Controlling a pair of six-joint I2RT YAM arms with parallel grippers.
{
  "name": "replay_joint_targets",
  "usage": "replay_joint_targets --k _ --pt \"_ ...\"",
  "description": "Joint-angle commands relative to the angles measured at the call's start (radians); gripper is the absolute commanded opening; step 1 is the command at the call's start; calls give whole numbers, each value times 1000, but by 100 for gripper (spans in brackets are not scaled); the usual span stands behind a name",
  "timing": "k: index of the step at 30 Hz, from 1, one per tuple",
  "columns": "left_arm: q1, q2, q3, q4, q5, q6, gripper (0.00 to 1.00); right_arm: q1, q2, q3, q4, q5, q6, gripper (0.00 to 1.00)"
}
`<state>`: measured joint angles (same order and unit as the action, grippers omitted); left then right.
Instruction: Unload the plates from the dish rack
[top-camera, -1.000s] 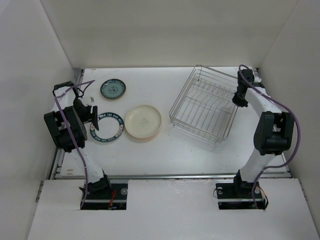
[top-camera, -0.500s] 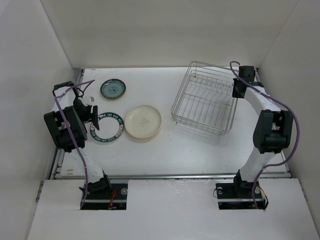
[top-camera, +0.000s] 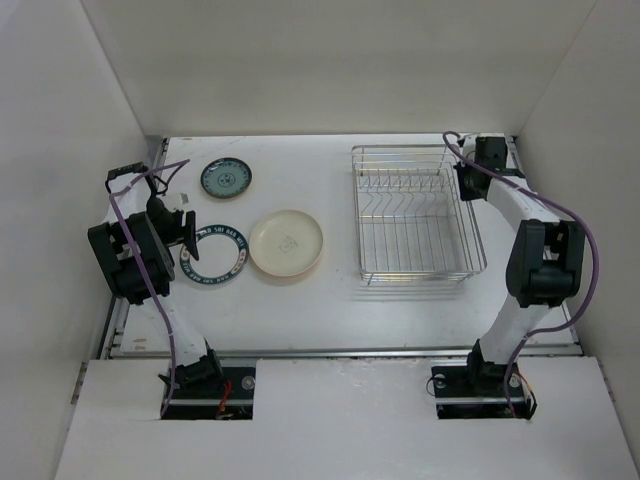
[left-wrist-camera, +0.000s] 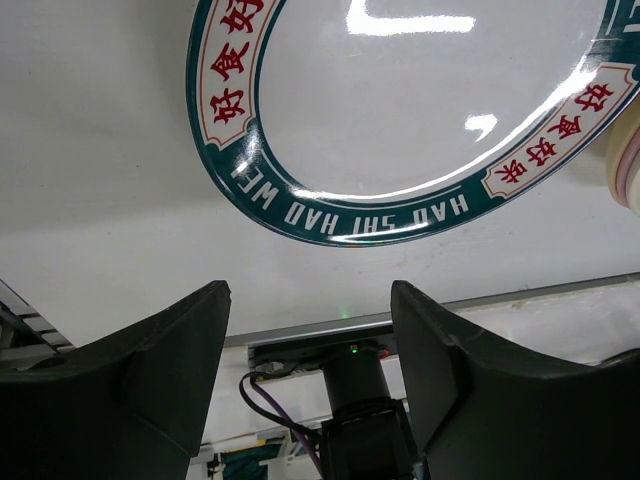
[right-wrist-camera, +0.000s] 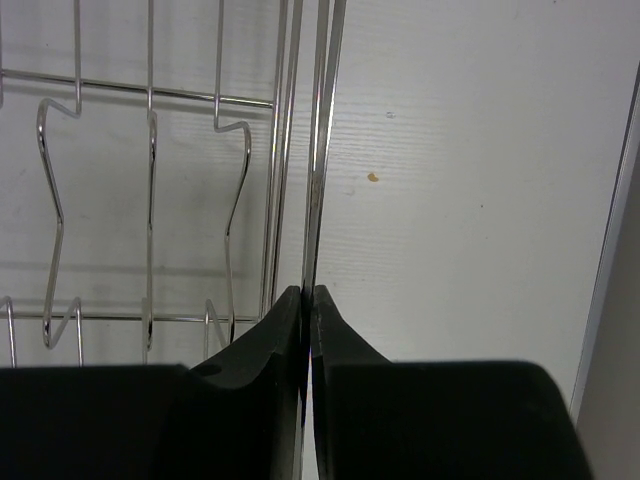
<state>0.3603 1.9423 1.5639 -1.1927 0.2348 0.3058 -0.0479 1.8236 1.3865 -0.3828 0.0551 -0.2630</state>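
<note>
The dish rack (top-camera: 417, 216) stands empty on the right of the table, square to its edges. My right gripper (top-camera: 467, 184) is shut on the rack's top rim wire (right-wrist-camera: 320, 150) at its far right corner; the pinch shows in the right wrist view (right-wrist-camera: 308, 295). The teal-blue plate (top-camera: 225, 180), the white plate with the dark blue rim (top-camera: 212, 254) and the cream-yellow plate (top-camera: 286, 242) lie flat on the left. A pink edge (top-camera: 287, 279) shows under the cream plate. My left gripper (top-camera: 186, 236) is open and empty, just left of the white plate (left-wrist-camera: 420, 110).
White walls close in the table on the left, back and right. A metal rail (top-camera: 350, 351) runs along the near edge. The left arm's purple cable (top-camera: 130, 215) loops beside the left wall.
The right gripper has swung the rack from a skewed, tilted pose to flat and square with the table, its near end moving right. The left arm and the plates have not moved.
</note>
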Motion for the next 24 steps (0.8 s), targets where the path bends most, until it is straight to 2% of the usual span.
replay_joint_targets --k 1,5,6,7,8,9,10,14,22,23,24 --pt "-1 -16 1 -27 9 13 62 11 -33 54 50 3 -41 10" --pt "-1 -25 1 -27 9 13 62 11 -33 66 39 49 -13 11" --pt "-1 -25 1 -27 9 13 62 11 -33 77 30 61 -2 18" --pt "-1 -25 1 -27 9 13 62 11 -44 77 21 61 13 29" --pt "-1 -25 1 -27 9 13 62 11 -44 89 21 52 13 48" --pt "-1 -25 1 -27 9 13 62 11 -64 89 7 52 25 90" --pt "-1 -25 1 -27 9 13 62 11 -76 89 7 52 47 94" --pt "-1 -25 1 -36 18 13 62 11 -147 89 44 52 105 100" --pt "-1 -103 10 -15 9 1 62 11 -336 135 62 188 301 100" --pt "-1 -114 10 -4 9 1 62 2 -345 153 44 216 320 100" --pt "-1 -144 21 27 -46 -38 63 -22 -345 190 -56 288 443 100"
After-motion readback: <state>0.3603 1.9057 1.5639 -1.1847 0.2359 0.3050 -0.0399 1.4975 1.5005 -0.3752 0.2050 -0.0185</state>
